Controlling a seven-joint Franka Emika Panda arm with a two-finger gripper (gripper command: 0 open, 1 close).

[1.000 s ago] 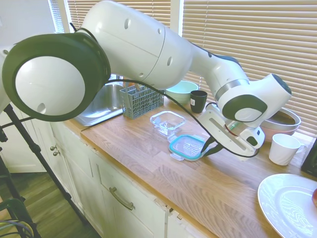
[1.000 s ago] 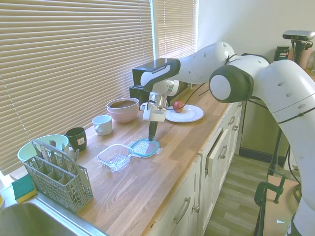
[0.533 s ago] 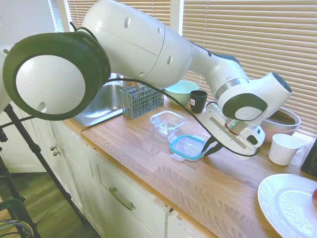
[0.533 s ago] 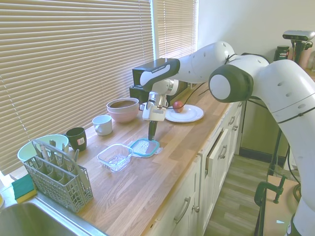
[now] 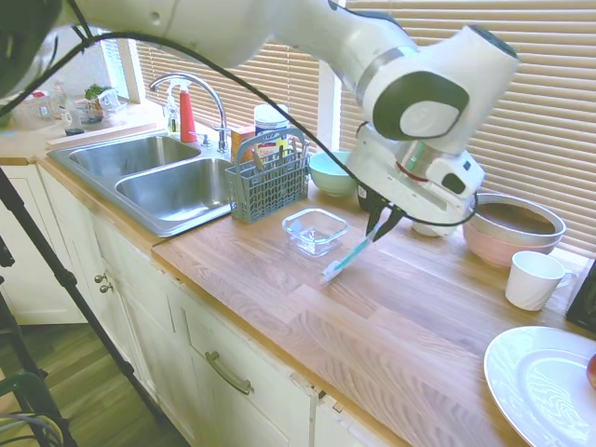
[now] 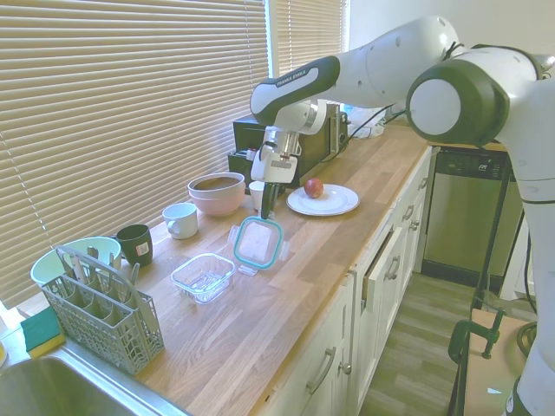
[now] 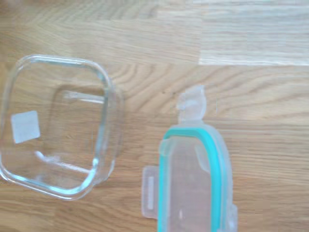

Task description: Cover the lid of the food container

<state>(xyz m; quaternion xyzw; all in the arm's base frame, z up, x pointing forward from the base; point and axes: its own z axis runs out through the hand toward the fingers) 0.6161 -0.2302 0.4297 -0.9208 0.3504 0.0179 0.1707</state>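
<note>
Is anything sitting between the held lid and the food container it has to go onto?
Nothing visible. The pincer holds the lid tilted above the counter, just beside the food container. Only bare wood lies between them, and the container is open and empty.

Teal-rimmed clear lid (image 6: pixel 257 243) tilted in the air beside the empty, uncovered food container (image 6: pixel 203 276).

The lid (image 6: pixel 257 243) hangs tilted above the counter (image 6: pixel 312 260), just beside the food container (image 6: pixel 203 276); the cutlery basket (image 6: pixel 95 312) stands beyond it.
</note>
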